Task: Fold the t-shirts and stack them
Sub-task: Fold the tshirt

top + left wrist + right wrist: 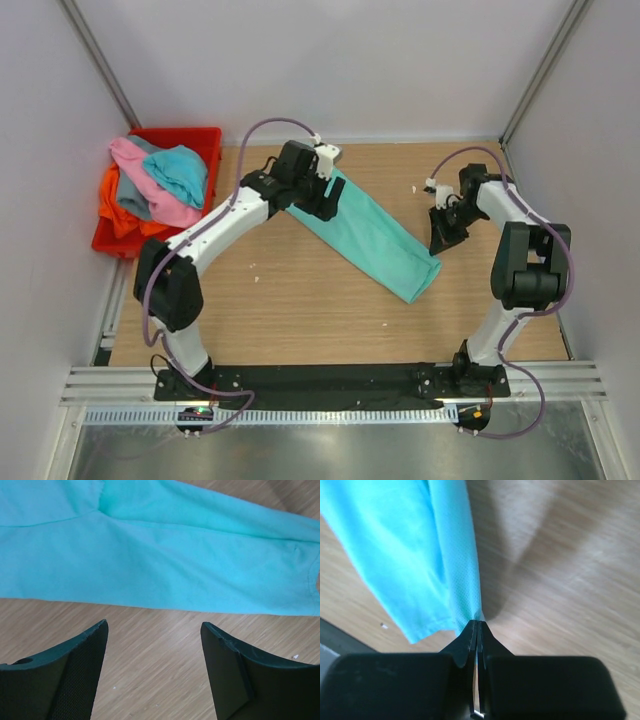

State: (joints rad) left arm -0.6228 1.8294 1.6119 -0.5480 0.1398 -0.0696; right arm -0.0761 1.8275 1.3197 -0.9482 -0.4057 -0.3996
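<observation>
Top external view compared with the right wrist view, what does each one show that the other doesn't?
Only top external: the red bin heaped with other shirts, both arms, and the left gripper over the far end of the mint shirt.
Only right wrist: a close look at the right gripper, shut, with the shirt's edge pinched at its tips.
Both: the mint shirt lying on the wooden table.
</observation>
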